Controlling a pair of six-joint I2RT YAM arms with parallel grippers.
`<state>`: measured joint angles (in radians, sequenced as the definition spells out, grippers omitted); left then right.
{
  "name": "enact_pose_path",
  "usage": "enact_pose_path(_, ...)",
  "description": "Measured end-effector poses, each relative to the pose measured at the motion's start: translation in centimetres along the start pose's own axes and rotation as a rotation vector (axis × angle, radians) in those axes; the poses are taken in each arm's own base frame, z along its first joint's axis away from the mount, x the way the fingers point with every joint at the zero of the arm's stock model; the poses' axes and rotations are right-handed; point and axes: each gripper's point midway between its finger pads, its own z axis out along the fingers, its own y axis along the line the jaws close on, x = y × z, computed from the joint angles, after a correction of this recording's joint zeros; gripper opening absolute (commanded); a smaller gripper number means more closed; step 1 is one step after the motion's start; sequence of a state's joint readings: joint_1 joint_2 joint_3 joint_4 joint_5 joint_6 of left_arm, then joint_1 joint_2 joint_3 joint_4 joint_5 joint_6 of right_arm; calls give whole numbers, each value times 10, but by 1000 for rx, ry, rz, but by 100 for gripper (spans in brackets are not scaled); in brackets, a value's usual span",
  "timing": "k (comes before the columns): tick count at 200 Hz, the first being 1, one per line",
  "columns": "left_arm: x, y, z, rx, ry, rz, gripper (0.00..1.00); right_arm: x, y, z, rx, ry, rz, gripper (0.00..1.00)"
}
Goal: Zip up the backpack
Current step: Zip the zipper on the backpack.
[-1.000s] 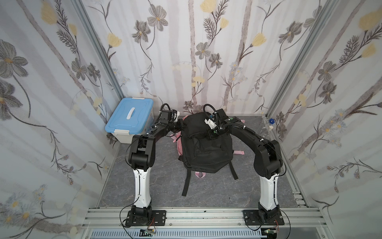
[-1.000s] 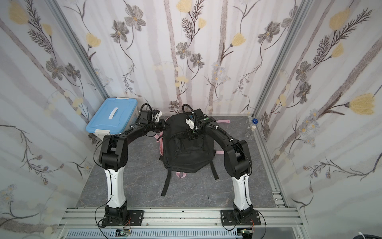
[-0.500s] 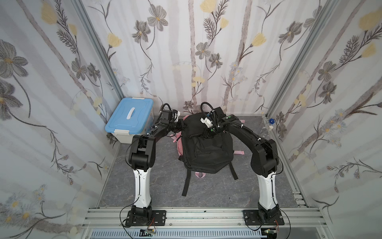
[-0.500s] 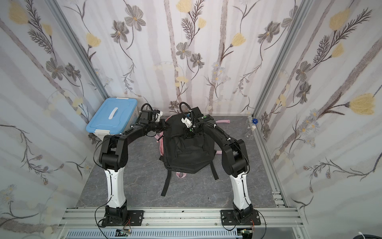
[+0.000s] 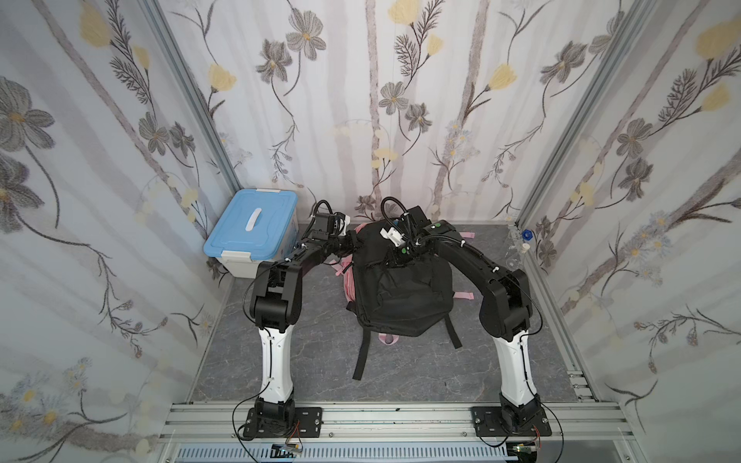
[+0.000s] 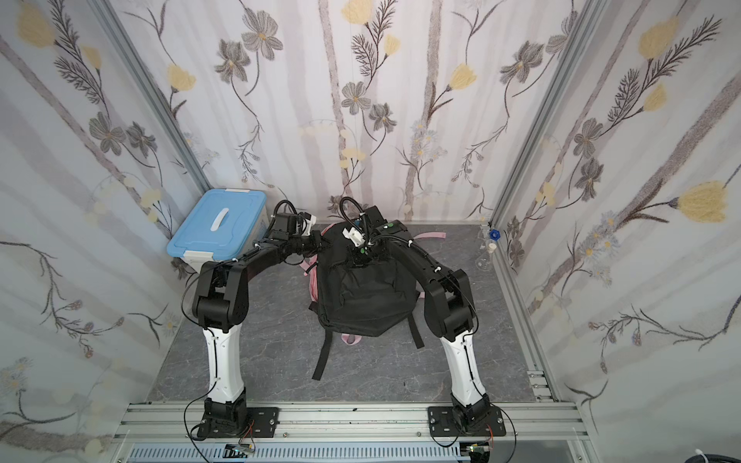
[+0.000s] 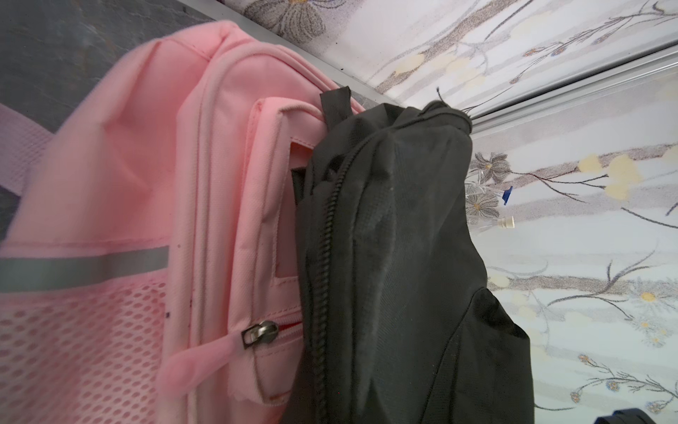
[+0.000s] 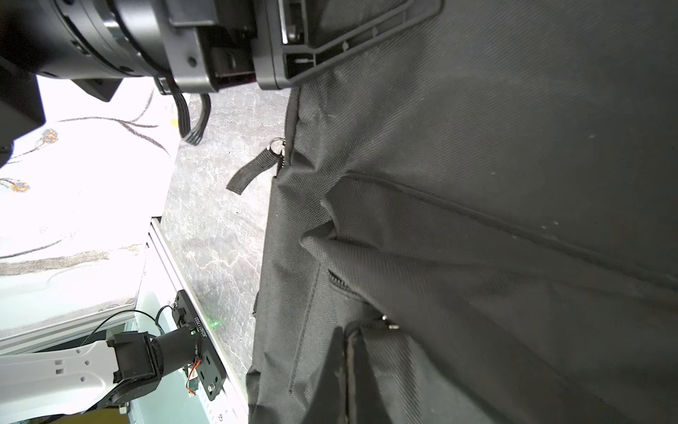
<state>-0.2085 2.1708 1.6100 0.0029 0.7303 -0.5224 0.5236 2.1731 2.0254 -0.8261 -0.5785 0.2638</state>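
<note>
We see a black bag point(image 5: 401, 296) covering most of the pink backpack point(image 7: 146, 183); left pincer point(image 5: 353, 245) and right pincer point(image 5: 396, 262) clenched, contents hidden.

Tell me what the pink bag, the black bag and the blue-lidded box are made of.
The pink backpack looks like matte woven fabric with a mesh pocket; its zipper slider glints like metal. The black backpack shows a coarser matte weave, probably nylon or polyester. The box looks like smooth moulded plastic, lid faintly glossy.
</note>
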Motion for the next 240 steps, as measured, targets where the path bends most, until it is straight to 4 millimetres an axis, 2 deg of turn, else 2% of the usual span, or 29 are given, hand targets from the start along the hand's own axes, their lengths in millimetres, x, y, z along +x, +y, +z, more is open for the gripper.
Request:
enact_pose_path(48,2,-2,0,0,6,-1,0,1,9,-2,-33,9,-1,0)
enact_pose_path(90,3,-4,0,4,11,-2,0,-5,31,-8,-86,5,-14,0)
enact_pose_path(105,2,-5,0,5,11,-1,0,-6,33,-4,-88,11,-18,0)
enact_pose_path(139,2,-5,0,3,10,-1,0,-2,20,11,-54,47,13,0)
enact_pose_path(164,2,-5,-1,3,8,0,0,-5,18,14,-47,50,21,0)
enact_pose_path(190,1,-8,-2,4,5,4,0,-8,31,11,-88,47,23,0)
enact_pose_path(214,0,-9,-3,5,4,6,0,-8,47,18,-125,66,-1,0)
enact_pose_path(240,1,-10,-3,4,6,5,0,0,47,29,-130,104,14,0)
